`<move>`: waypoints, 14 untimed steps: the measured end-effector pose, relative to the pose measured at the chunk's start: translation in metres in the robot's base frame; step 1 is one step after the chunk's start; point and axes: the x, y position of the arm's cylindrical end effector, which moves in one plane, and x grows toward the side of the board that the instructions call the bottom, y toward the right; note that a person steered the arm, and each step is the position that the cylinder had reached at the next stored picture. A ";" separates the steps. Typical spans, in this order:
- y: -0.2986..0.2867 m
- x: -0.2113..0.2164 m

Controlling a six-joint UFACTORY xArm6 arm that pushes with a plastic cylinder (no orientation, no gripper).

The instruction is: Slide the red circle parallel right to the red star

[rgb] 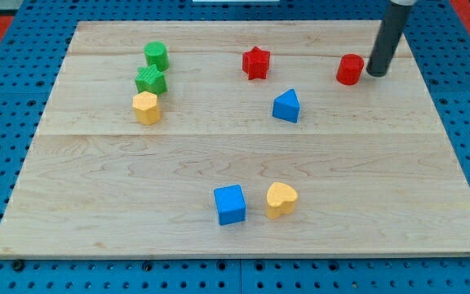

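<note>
Standing on the wooden board (243, 155) near its upper right corner, my tip (376, 74) sits just beside the red circle (349, 70), at about three o'clock from it; whether the two touch I cannot tell, the gap being too slight to read; the rod has no jaws and grips nothing, its bare end simply resting at table height.

The red circle lies at roughly nine o'clock from my tip, and the red star (255, 63) lies farther off along the same line, at nine o'clock from the circle, well apart from it; the circle therefore already sits to the star's right, nearly level with it, only a shade lower in the view; I judge the task close to done, any remaining work being a small nudge toward twelve o'clock to level the pair; from where my tip stands, a push would drive the circle toward nine o'clock, at the star, so a levelling push would call for coming round to the circle's six o'clock side first.

The blue block (286, 107) lies at about seven o'clock from the circle, clear of that line.
</note>
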 end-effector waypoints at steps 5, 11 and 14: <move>-0.038 0.005; -0.006 0.135; -0.072 0.046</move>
